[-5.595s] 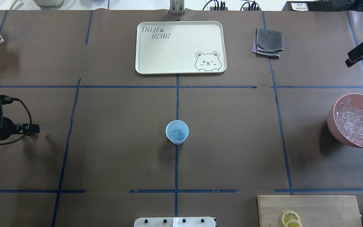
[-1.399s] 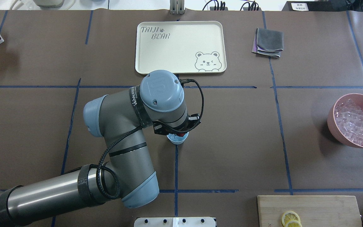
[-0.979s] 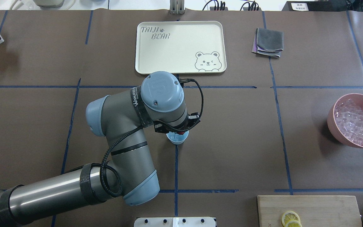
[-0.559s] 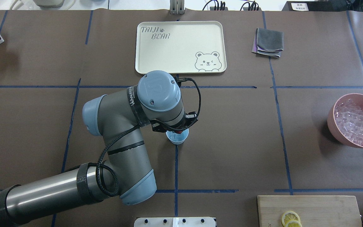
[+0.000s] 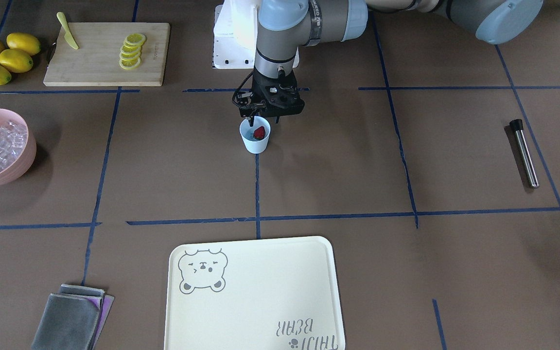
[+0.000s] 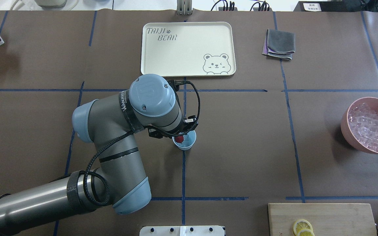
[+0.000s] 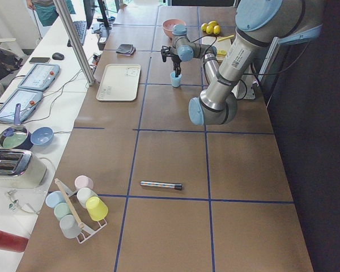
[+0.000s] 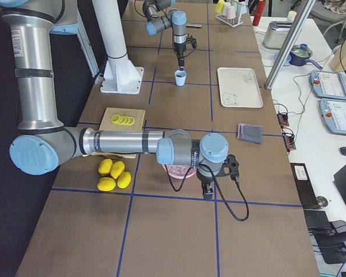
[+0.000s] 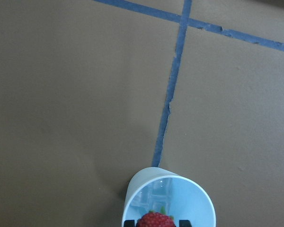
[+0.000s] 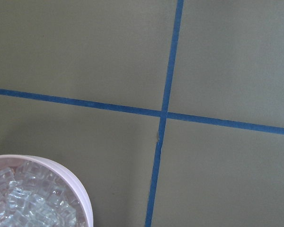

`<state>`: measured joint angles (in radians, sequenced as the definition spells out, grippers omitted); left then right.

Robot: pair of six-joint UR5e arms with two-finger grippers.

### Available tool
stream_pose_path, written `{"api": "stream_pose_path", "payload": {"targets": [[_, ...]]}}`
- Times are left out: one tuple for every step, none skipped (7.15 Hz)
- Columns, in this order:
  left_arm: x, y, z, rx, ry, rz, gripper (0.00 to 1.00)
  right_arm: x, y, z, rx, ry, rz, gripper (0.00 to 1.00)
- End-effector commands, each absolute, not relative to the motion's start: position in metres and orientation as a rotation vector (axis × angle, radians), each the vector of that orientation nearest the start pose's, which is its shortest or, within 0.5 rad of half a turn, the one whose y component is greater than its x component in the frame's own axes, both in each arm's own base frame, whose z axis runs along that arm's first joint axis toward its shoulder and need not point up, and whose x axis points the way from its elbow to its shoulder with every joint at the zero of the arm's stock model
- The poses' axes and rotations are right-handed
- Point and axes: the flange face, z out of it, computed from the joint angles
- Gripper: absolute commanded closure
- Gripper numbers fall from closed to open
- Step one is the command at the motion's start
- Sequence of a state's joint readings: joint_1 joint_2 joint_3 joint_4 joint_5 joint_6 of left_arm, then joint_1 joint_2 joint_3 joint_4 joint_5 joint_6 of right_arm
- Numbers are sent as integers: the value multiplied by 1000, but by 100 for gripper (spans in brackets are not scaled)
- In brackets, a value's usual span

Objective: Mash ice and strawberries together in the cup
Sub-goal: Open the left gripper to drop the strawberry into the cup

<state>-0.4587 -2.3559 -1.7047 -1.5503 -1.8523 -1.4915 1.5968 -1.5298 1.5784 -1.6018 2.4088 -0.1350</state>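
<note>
Showing L hand directly above cup, fingers apart, gripping nothing; strawberry sits inside cup on ice, straight below hand. R hand well away from cup; state: wide open, gripping nothing.

My left arm reaches forward with a bent elbow, and my left pincer hangs pointing straight down, fingers apart. My right arm stretches out low. My right pincer points down, and it is wide open, holding nothing.
</note>
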Motion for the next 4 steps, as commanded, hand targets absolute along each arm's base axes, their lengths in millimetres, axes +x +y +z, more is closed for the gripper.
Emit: {"api": "stream_pose_path", "payload": {"targets": [[558, -393, 132, -14, 935, -226, 21, 72, -509, 633, 83, -834, -112, 1], [557, -393, 133, -13, 933, -225, 0, 73, -508, 634, 82, -834, -110, 1], [544, -396, 128, -4, 945, -232, 0, 72, -509, 633, 83, -834, -112, 1], [518, -410, 133, 16, 943, -243, 0, 73, -509, 633, 85, -831, -112, 1]]}}
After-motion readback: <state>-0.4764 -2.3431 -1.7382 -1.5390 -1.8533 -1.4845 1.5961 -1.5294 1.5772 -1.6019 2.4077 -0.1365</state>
